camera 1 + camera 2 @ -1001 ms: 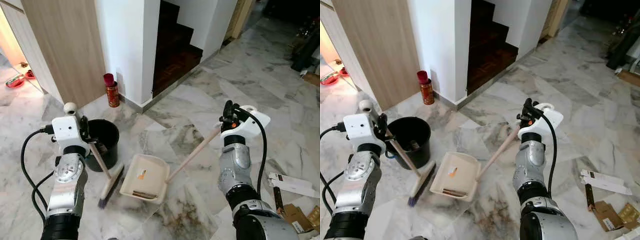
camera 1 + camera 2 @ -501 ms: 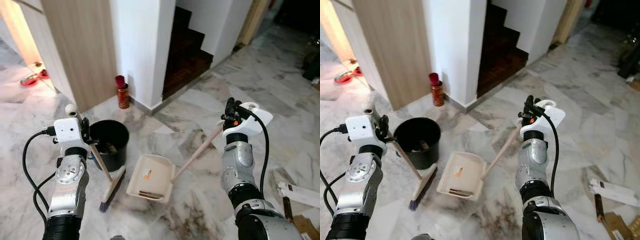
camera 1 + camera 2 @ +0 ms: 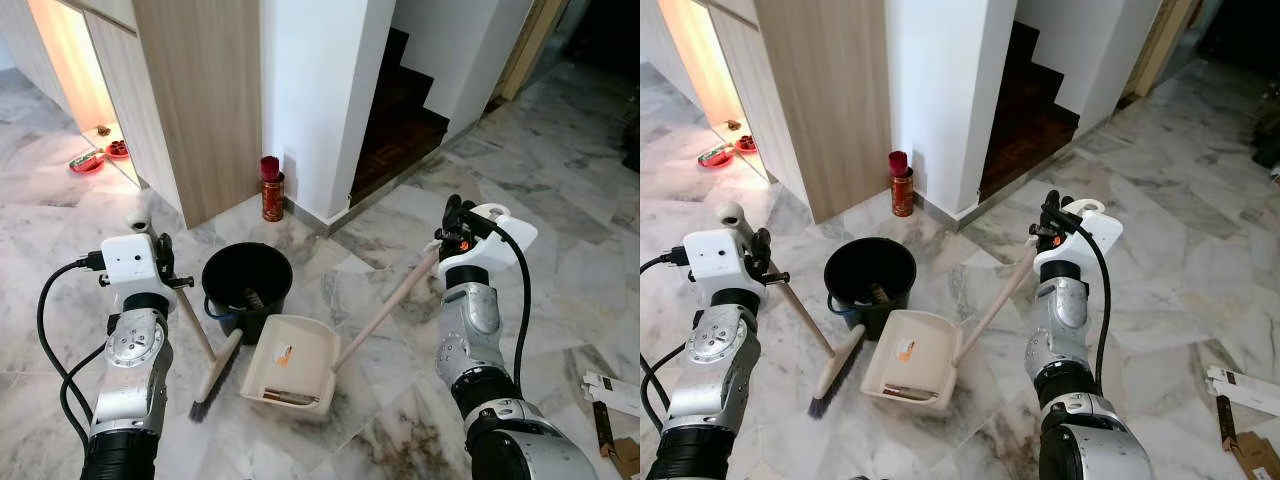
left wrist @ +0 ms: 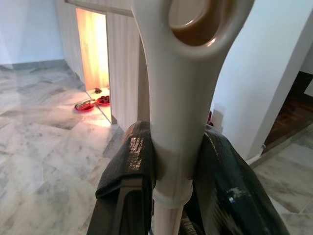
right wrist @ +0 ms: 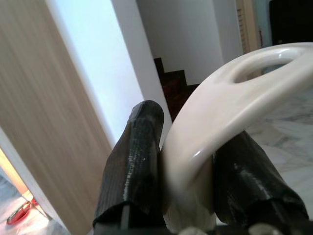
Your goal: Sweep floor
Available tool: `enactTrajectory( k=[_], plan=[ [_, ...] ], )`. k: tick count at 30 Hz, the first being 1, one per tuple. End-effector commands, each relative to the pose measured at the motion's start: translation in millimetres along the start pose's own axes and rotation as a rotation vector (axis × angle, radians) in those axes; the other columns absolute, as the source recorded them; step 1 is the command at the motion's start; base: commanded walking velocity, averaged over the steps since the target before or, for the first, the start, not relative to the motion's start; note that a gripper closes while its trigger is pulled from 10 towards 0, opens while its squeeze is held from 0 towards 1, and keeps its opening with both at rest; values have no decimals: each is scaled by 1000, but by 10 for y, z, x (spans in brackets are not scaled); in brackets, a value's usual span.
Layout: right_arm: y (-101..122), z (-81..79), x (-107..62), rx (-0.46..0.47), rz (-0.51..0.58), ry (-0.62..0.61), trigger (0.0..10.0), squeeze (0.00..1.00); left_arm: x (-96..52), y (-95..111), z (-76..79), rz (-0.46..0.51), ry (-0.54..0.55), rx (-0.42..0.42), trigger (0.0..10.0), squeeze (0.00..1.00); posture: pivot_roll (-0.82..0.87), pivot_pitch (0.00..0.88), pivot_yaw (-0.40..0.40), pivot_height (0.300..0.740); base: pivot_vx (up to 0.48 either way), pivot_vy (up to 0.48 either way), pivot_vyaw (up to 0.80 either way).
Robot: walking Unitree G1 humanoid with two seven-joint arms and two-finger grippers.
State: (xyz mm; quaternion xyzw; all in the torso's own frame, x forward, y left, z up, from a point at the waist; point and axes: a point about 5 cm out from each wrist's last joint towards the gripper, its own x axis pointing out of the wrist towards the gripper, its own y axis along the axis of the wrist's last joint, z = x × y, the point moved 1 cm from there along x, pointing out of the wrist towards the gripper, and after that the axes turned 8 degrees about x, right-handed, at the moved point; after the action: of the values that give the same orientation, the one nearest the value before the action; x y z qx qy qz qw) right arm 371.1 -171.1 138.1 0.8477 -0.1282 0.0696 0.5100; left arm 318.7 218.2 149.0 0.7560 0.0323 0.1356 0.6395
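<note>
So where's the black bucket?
The black bucket sits on the marble floor in the eye views, touching the dustpan, with the broom to its left.

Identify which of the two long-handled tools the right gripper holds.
The dustpan: the right gripper clamps its handle top, its cream pan flat on the floor. The brush, bristles down, is in the left gripper.
</note>
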Motion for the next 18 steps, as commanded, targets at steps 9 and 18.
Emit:
enactTrajectory(
  k=[9, 18],
  plan=[
    [126, 36, 49, 1, 50, -20, 10000, 0, 8, 166, 55, 73, -18, -13, 10000, 0, 149, 0, -69, 740, 0, 397, 0],
    [124, 35, 45, 2, 51, -23, 10000, 0, -8, 156, 62, 69, -23, -15, 10000, 0, 151, 0, -68, 740, 0, 397, 0]
  ],
)
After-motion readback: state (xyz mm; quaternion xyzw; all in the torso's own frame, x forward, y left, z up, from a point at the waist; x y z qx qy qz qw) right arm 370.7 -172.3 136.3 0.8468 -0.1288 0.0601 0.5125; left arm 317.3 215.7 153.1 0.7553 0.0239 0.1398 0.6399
